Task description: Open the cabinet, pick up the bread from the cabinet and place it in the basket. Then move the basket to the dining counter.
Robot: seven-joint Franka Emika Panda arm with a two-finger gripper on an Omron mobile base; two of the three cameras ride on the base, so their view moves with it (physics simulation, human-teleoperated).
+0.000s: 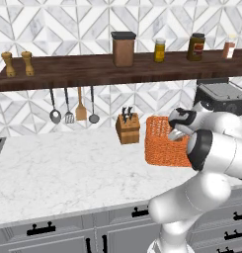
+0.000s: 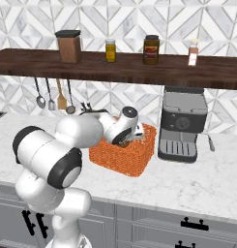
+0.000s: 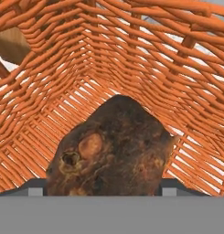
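Bread [image 3: 111,148] sits inside the basket [image 1: 159,143] on the counter [image 1: 58,168], between the gripper's [image 2: 125,140] spread fingers; whether they still touch it I cannot tell. Knife block [image 1: 128,127] stands beside the basket.

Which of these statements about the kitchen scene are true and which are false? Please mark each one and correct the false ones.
1. The bread is inside the basket. True.
2. The basket stands on the wooden shelf. False: it stands on the marble counter, below the shelf.
3. The knife block is beside the basket on the counter. True.
4. The coffee machine is inside the basket. False: it stands on the counter next to the basket.
5. The gripper is over the basket. True: the hand reaches into it from above.
6. Utensils lie flat on the counter. False: the utensils hang under the shelf.
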